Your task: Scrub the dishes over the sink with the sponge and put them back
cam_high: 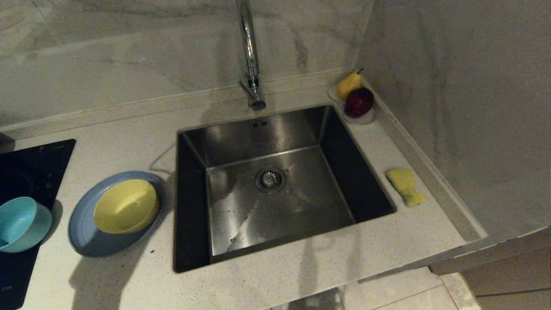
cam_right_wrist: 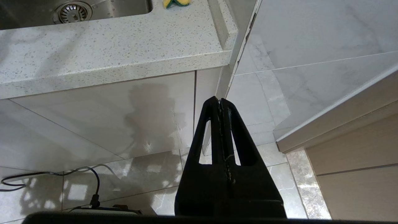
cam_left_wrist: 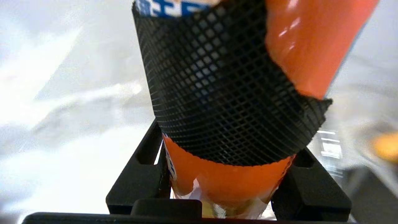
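Clamping an orange bottle [cam_left_wrist: 230, 183], the left claw [cam_left_wrist: 228, 174] shows only at its wrist; the head view misses both arms. The right claw [cam_right_wrist: 220, 104], pressed together, hangs higher than the bench [cam_right_wrist: 108, 59], out past its front edge.

Home kitchen, steel sink [cam_high: 275, 189], chrome tap [cam_high: 250, 51], stone countertop [cam_high: 129, 284], hob [cam_high: 30, 172]

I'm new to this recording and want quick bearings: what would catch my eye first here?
The steel sink fills the middle of the pale counter, with the yellow bowl on the blue plate to its left and the sponge to its right. The left gripper holds an orange bottle in a black mesh sleeve. The right gripper hangs shut above counter height, just past the front edge.
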